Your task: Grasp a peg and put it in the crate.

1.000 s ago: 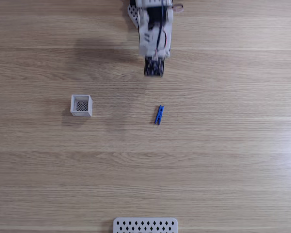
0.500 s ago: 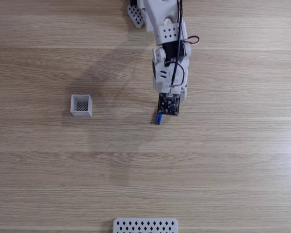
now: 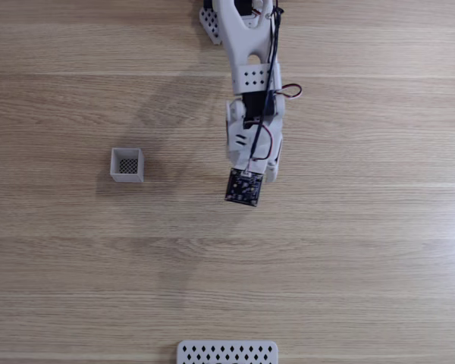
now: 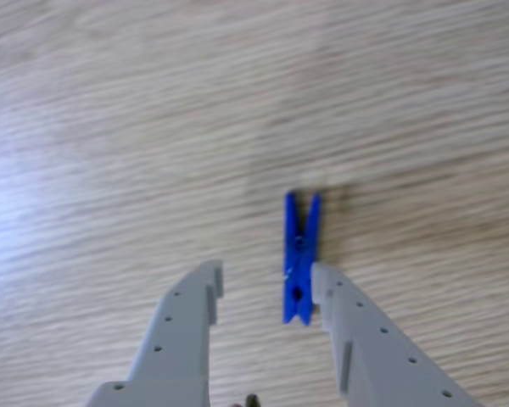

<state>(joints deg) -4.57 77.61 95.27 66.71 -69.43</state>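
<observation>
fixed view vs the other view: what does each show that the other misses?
Fixed view alone: the crate left of the arm, and a perforated white panel at the bottom edge. Other view alone: the blue peg lying flat, near the right finger of the open pincer. Both: the wooden table.

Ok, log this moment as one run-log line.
phase: approach | claw: open, straddling peg | peg: flat on table, beside one finger | crate: apart, no peg inside
</observation>
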